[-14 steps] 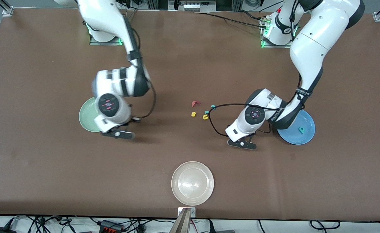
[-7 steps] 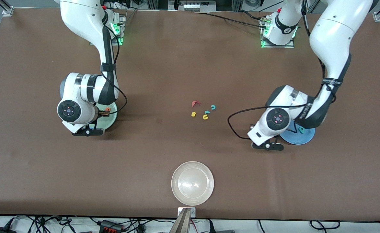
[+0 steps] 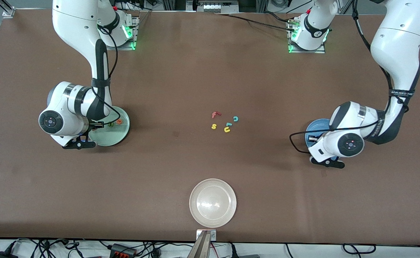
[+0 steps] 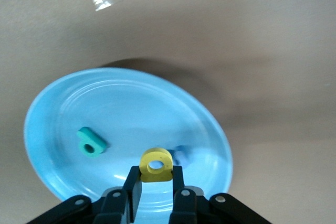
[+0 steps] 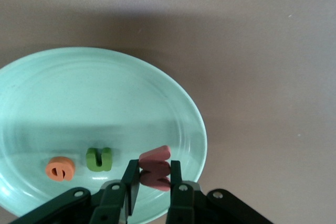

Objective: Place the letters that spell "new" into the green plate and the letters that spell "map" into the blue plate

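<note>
My right gripper (image 5: 154, 174) is shut on the dull-red "w" (image 5: 155, 164) and holds it just above the green plate (image 5: 105, 93). In that plate lie the green "n" (image 5: 98, 158) and the orange "e" (image 5: 60, 169). At the left arm's end of the table, my left gripper (image 4: 156, 176) is shut on the yellow "a" (image 4: 156, 162) low over the blue plate (image 4: 121, 108). The teal "p" (image 4: 92, 142) and the blue "m" (image 4: 182, 155) rest in the blue plate. In the front view each wrist covers part of its plate (image 3: 118, 138) (image 3: 315, 127).
Mid-table lie a red "f" (image 3: 215, 114), yellow "s" (image 3: 213, 126), teal "c" (image 3: 235, 118) and yellow "u" (image 3: 227, 129). A whitish-beige plate (image 3: 213, 202) sits near the table's front edge. A black cable (image 3: 295, 143) loops beside the left wrist.
Both arms have swung away from the table's middle, the right one with the "w" to the green plate, the left one with the "a" to the blue plate.
</note>
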Robot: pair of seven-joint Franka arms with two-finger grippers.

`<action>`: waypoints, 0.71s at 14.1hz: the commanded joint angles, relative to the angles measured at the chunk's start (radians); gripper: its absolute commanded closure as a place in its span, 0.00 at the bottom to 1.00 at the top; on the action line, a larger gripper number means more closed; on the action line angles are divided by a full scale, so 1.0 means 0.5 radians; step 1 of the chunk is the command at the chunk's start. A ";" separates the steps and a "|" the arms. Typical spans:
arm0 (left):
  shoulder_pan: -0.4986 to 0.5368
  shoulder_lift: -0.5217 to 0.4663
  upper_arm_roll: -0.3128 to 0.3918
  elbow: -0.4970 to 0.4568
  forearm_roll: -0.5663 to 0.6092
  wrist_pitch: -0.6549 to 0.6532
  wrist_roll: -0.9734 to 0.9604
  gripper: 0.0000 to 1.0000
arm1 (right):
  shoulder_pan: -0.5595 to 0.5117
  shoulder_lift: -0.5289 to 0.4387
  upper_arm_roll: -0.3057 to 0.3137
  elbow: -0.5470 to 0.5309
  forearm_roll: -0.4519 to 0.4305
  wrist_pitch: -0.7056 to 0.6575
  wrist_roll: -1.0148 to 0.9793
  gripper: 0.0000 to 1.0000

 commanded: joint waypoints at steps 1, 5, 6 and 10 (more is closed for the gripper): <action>0.028 -0.071 -0.046 -0.034 0.012 -0.031 0.034 0.00 | 0.015 0.008 0.020 -0.042 0.114 0.045 -0.048 0.92; 0.025 -0.267 -0.193 0.021 -0.003 -0.187 0.031 0.00 | -0.031 0.039 0.111 -0.088 0.130 0.164 -0.052 0.80; 0.028 -0.303 -0.245 0.067 -0.010 -0.282 0.034 0.00 | -0.040 0.045 0.118 -0.085 0.130 0.168 -0.048 0.52; 0.065 -0.417 -0.472 0.349 -0.019 -0.733 0.037 0.00 | -0.050 -0.065 -0.001 0.016 0.130 0.009 -0.030 0.00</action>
